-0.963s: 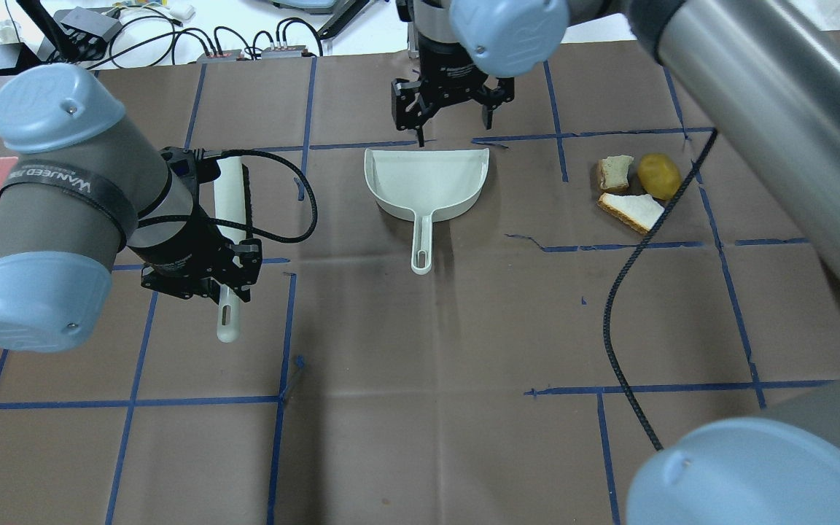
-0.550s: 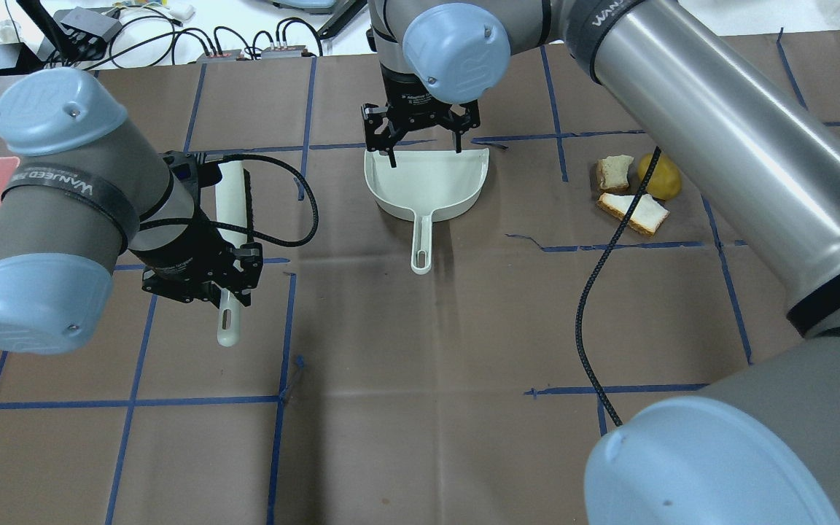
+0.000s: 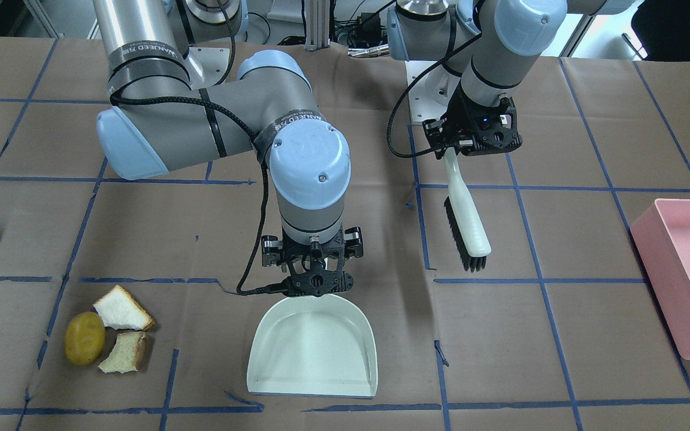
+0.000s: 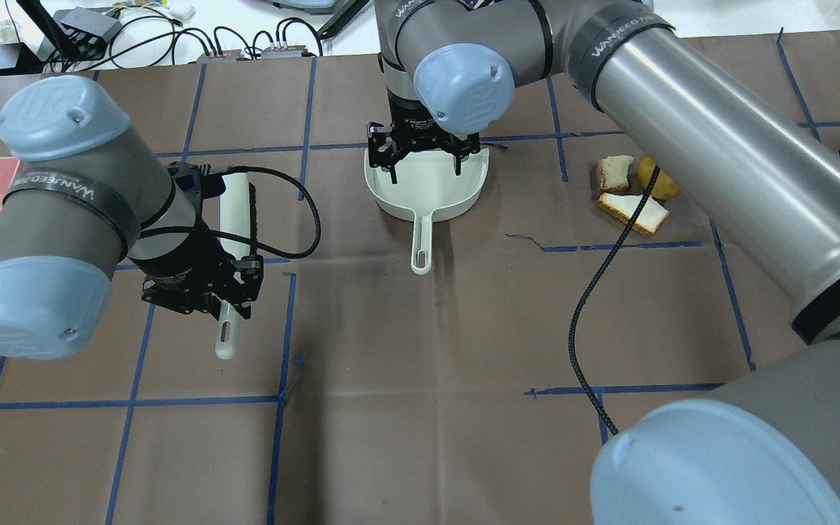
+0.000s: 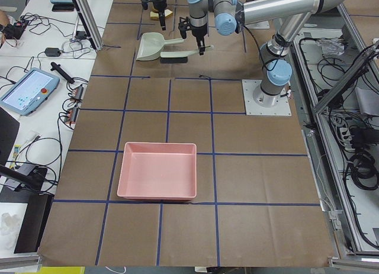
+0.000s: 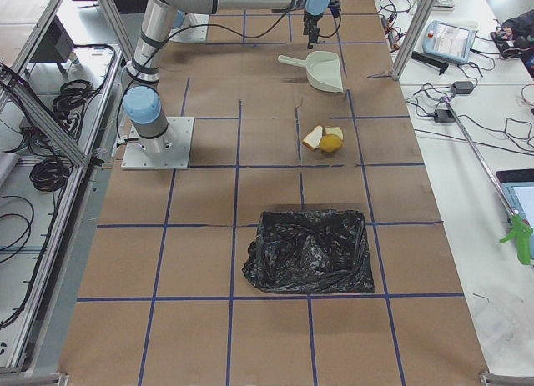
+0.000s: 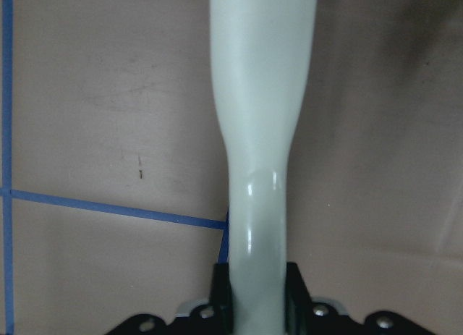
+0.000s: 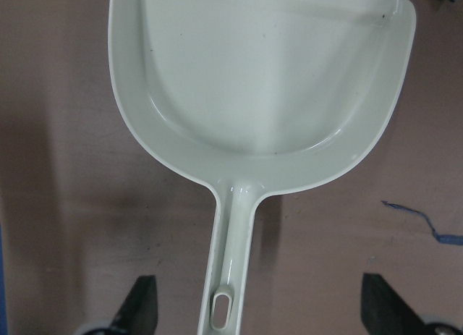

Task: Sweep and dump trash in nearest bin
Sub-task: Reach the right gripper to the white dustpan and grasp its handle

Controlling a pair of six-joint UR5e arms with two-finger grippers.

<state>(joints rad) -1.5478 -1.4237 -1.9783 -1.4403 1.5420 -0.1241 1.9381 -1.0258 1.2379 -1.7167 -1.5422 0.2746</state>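
The left tool is clamped on the handle of a white brush, whose bristled head points away from the robot. The right tool hangs over the white dustpan with its jaws wide, one on each side of the handle and clear of it. The pan lies flat on the tabletop. A potato and two bread pieces lie bunched together beside the pan, between it and a black-bagged bin. A pink bin sits beyond the brush.
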